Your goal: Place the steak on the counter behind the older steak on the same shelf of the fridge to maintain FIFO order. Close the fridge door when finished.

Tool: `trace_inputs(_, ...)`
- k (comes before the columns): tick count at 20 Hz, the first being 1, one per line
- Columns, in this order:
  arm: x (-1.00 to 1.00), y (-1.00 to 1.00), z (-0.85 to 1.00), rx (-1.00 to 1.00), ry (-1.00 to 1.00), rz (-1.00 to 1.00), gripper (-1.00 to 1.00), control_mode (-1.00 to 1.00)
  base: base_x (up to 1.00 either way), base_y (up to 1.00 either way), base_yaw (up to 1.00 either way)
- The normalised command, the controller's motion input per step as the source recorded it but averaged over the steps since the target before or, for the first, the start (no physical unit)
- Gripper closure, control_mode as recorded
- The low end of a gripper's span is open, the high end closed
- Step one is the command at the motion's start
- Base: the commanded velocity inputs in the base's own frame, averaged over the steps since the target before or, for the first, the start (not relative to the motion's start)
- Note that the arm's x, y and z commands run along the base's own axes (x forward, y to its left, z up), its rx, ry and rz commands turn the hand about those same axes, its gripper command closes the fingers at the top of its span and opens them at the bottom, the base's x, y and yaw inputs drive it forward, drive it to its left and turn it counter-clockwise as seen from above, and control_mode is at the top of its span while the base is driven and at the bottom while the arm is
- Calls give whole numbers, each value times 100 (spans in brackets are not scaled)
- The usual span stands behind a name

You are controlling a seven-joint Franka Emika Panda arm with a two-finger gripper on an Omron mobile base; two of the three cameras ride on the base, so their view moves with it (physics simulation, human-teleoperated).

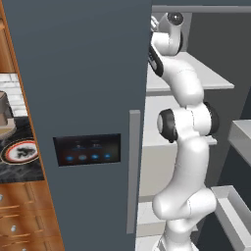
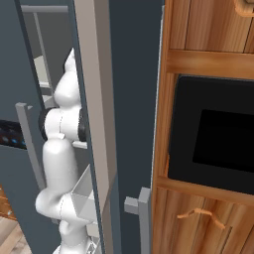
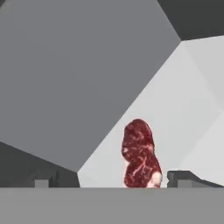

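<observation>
In the hand view the steak [image 3: 141, 155] lies straight ahead of the hand [image 3: 111, 178], between its two finger tips [image 3: 43, 180] and slightly toward the right one. The tips stand spread wide at either side of the meat, and neither appears to touch it, so the hand is open and holds nothing. The steak's long axis runs away from the hand, its near end low in the view and its rounded far end pointing deeper in. It rests on a pale shelf [image 3: 183, 109] inside the fridge [image 1: 215, 44], a flat, matt white-grey slab that meets darker grey walls at sharp angles. The meat is a flat, irregular oval, deep red with pale marbling and a whitish fatty edge at its near end; it looks soft and slightly glossy against the plain shelf.

From the left base view the white arm reaches up and into the open fridge, past the fridge door [image 1: 83, 98], a smooth slate-grey panel with a long grey bar handle [image 1: 132, 171] and a small dark display [image 1: 87, 149] with blue lights. Whether an older steak lies nearer on the same shelf I cannot tell. Judging by the freed steak, the next move is probably pulling the hand straight back along that long axis, clear of the meat, before the door.
</observation>
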Motion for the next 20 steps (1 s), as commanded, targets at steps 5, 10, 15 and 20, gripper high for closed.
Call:
trace_inputs(5,-100,24,-17,-1,-1,0,-100,-100,0,0,0)
trace_inputs(10,-100,5,-14,0,-9,0,-100,-100,0,0,0)
trace_inputs(15,-100,0,13,0,-14,-2,-100,-100,0,0,0)
trace_inputs(20,-100,13,0,0,-1,-3,-100,-100,0,0,0)
